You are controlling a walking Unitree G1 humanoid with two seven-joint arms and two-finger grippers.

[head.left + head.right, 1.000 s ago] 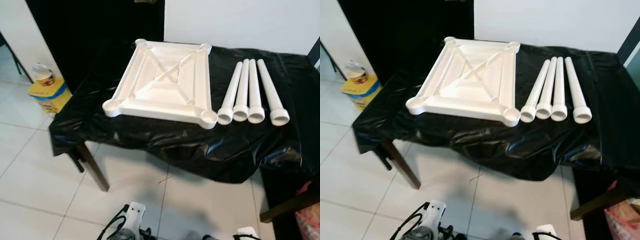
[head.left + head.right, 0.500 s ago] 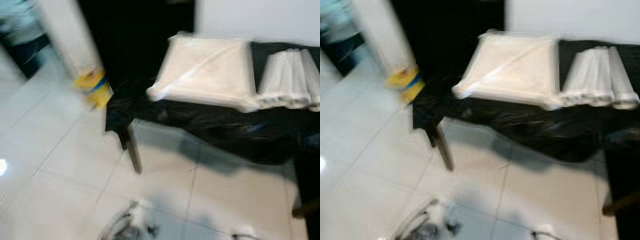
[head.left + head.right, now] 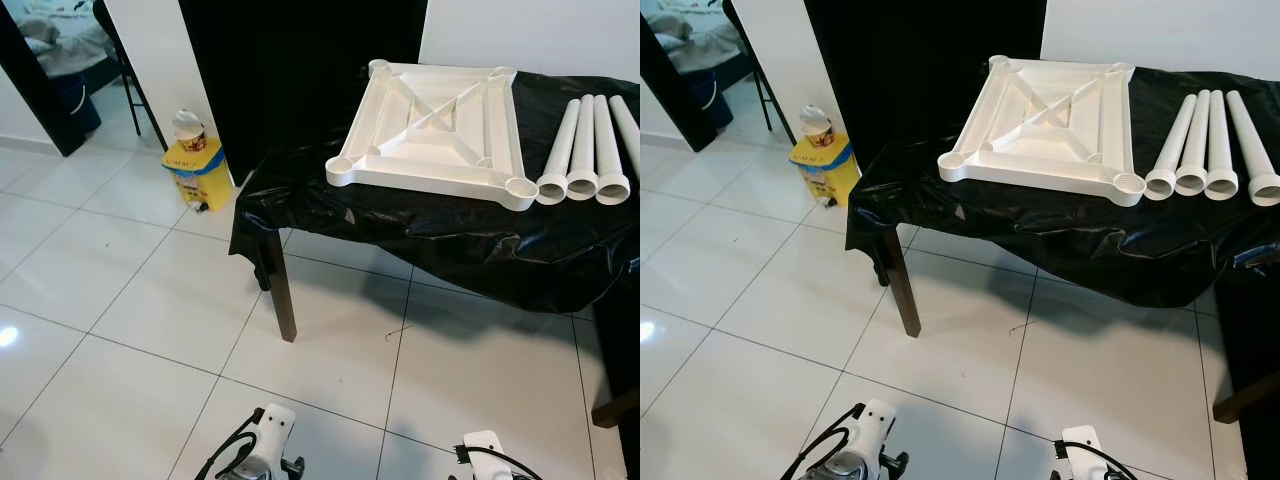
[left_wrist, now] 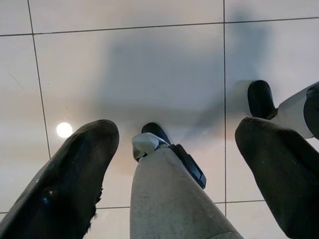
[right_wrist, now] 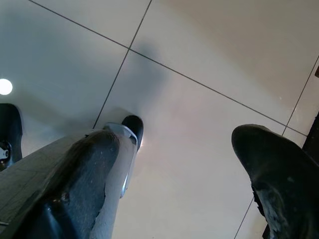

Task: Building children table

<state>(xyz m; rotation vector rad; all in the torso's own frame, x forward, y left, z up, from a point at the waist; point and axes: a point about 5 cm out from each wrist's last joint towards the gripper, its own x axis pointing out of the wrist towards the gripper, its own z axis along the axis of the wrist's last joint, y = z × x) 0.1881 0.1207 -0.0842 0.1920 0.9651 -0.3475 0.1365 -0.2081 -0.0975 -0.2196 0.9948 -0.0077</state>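
The fourth leg [image 3: 628, 128] is cut by the edge; the yellow container's [image 3: 195, 175] label seems illegible.

Tabletop [image 3: 1048, 125]: white moulded plastic, square, lying upside down on the table [image 3: 1090, 240], which is draped in black plastic sheeting. Underside shows crossed diagonal ribs and a round leg socket at each corner.

Legs [image 3: 1205, 150]: four white plastic tubes, tapered, wider open ends toward the table's near edge. Laid side by side, roughly parallel, just beside the tabletop on its right. None fitted.
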